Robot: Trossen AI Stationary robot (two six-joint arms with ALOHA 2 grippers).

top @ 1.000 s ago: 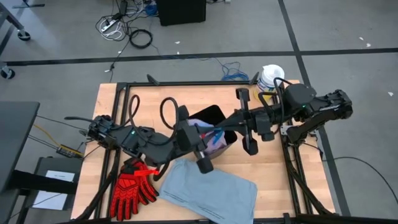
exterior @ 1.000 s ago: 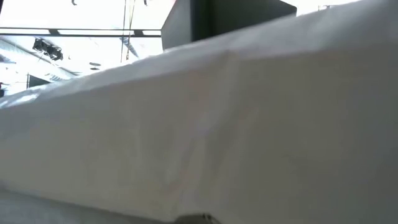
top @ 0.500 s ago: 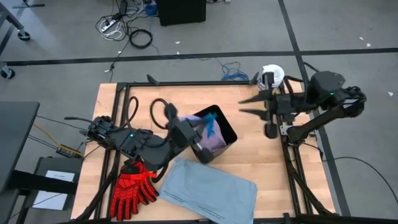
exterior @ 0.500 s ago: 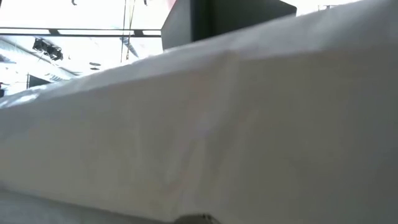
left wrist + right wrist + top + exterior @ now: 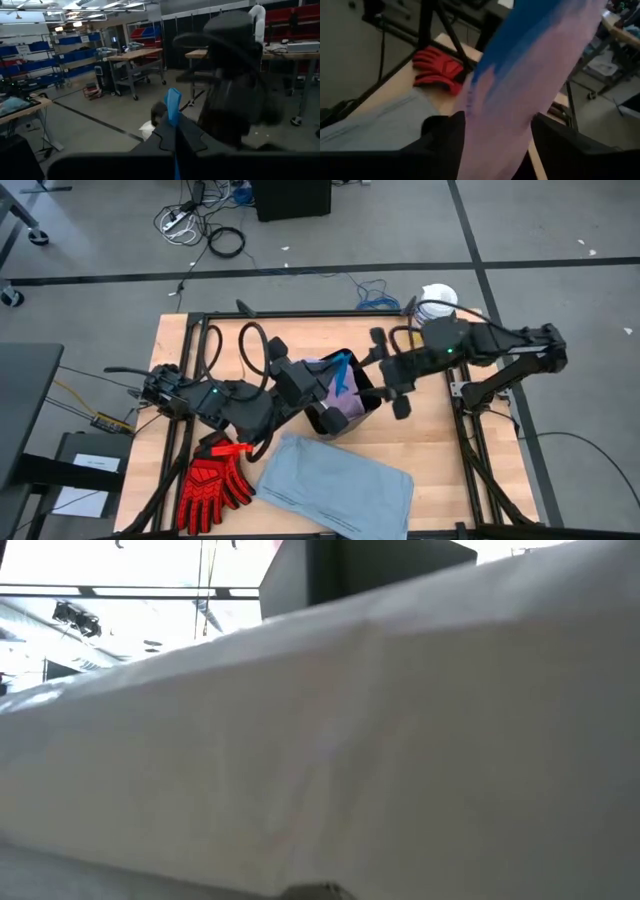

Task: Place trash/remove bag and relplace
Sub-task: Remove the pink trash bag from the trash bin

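A black bin (image 5: 352, 410) stands mid-table, lined with the pink-lavender bag (image 5: 345, 388), whose blue tie (image 5: 342, 365) sticks up at the rim. My left gripper (image 5: 316, 380) is at the bin's left side, shut on that tie. From the right my right gripper (image 5: 380, 372) reaches the bin, open, with the bag's pink plastic (image 5: 520, 75) standing between its fingers (image 5: 445, 142). The grey-blue replacement liner (image 5: 335, 485) lies flat near the front edge. No trash shows. My left gripper pinches the bag's blue tie (image 5: 173, 106) between its two shut fingers, coming level from the table's left. The tie stands up past the fingertips. My right gripper has the bag between its open fingers; whether they touch it I cannot tell.
Red gloves (image 5: 213, 480) lie front left beside the liner. A white-lidded tub (image 5: 437, 298) sits at the far right corner. Cables loop over the table behind my left arm. A pale sheet right before the lens (image 5: 320, 760) blocks nearly all of the low view.
My right gripper drew back from the bin toward the table's far right corner, then came back toward the bin and sank to the bag's top. My left gripper stayed at the bin's left side with the blue tie, which now stands higher above the rim.
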